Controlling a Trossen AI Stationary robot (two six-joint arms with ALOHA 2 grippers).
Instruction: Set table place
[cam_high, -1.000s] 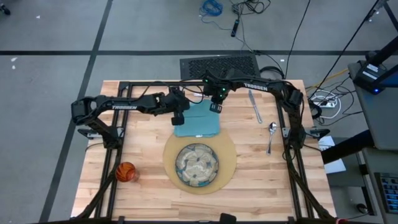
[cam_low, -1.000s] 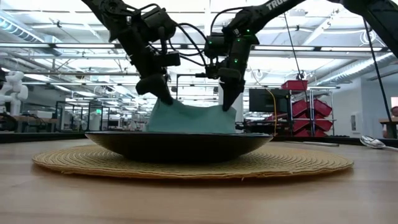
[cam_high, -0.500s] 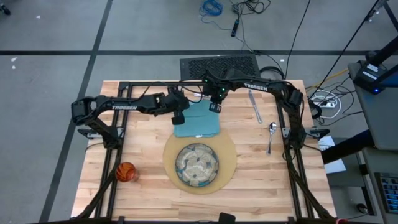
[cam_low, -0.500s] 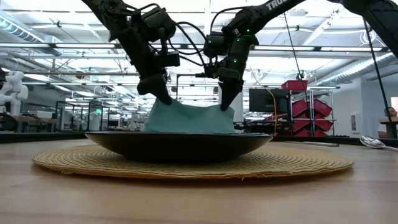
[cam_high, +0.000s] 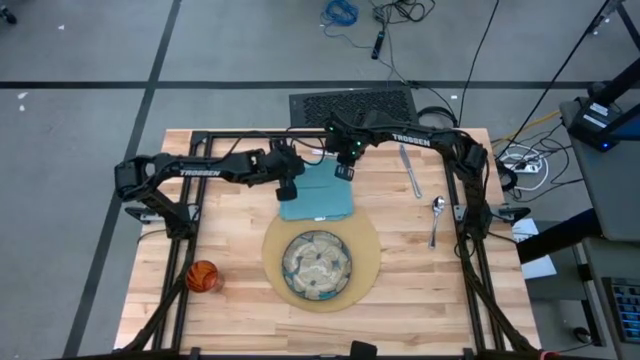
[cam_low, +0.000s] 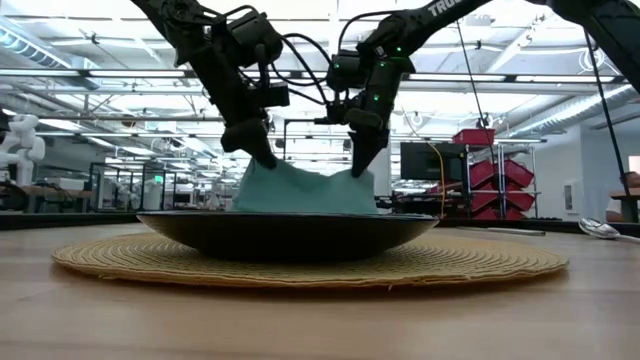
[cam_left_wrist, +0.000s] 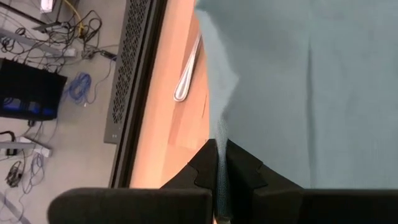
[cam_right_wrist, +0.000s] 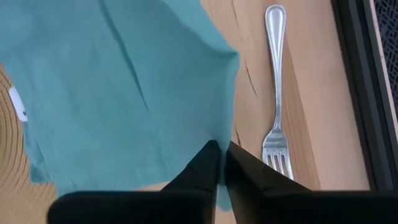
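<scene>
A light-blue napkin (cam_high: 318, 195) lies on the table (cam_high: 230, 230), past the tan mat (cam_high: 370, 250) and the patterned plate (cam_high: 316, 265). My left gripper (cam_high: 287, 192) is shut on its left side. My right gripper (cam_high: 345, 173) is shut near its far right corner. In the low view the napkin (cam_low: 305, 190) rises to both grippers and sags between them; the plate (cam_low: 290, 232) hides its lower part. A fork (cam_right_wrist: 275, 81) lies on the wood beside the napkin. An orange cup (cam_high: 203, 276) stands near left. A spoon (cam_high: 437, 215) lies at the right. My left gripper pinches the napkin's edge (cam_left_wrist: 219, 134) between its two fingers, slanting down from the table's left. The cloth rises to a peak at the fingers (cam_low: 262, 150). My right gripper pinches the napkin's edge (cam_right_wrist: 211, 134) a little way from a corner (cam_right_wrist: 231, 57), coming steeply from above. The cloth there is lifted (cam_low: 352, 180), and the rest drops behind the plate.
Long cutlery (cam_high: 410, 170) lies right of the napkin. A black metal frame (cam_high: 240, 133) edges the table, with a black grille (cam_high: 350, 103) beyond its far side. Bare wood lies left and right of the mat.
</scene>
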